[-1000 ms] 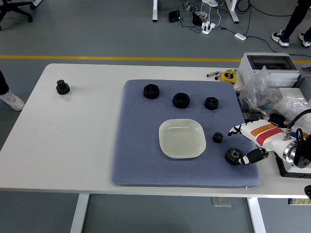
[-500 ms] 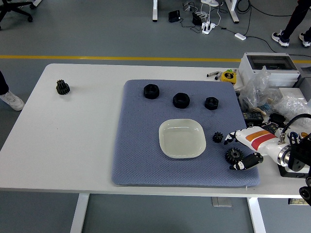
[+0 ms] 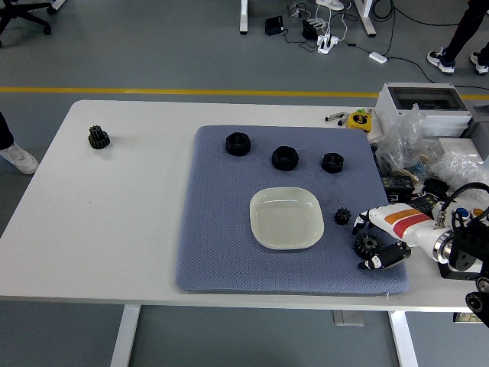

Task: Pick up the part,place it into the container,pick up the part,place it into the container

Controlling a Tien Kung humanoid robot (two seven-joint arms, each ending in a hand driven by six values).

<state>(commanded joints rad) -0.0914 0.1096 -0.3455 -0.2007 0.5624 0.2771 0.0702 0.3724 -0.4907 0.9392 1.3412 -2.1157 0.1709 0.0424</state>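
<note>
A pale square dish point(image 3: 286, 218) lies empty on the blue-grey mat point(image 3: 221, 229). To its right sit a small black gear point(image 3: 341, 216) and a bigger black gear point(image 3: 366, 244). My right hand point(image 3: 369, 242) reaches in from the right edge, its fingers open on either side of the bigger gear without closing on it. Three black nut-shaped parts point(image 3: 238, 143), point(image 3: 285, 158), point(image 3: 331, 162) stand in a row at the mat's far side. Another dark gear point(image 3: 98, 138) sits alone on the white table at the far left. The left arm is out of view.
A grey open box point(image 3: 422, 107), crumpled plastic bags point(image 3: 416, 149) and small items crowd the table's right end. A yellow tape measure point(image 3: 358, 120) and a pen lie past the mat's far right corner. A person's feet show at the top right.
My right hand has slid left and a little toward me, bringing its fingers from beside the bigger gear to either side of it. The parts have stayed in place.
</note>
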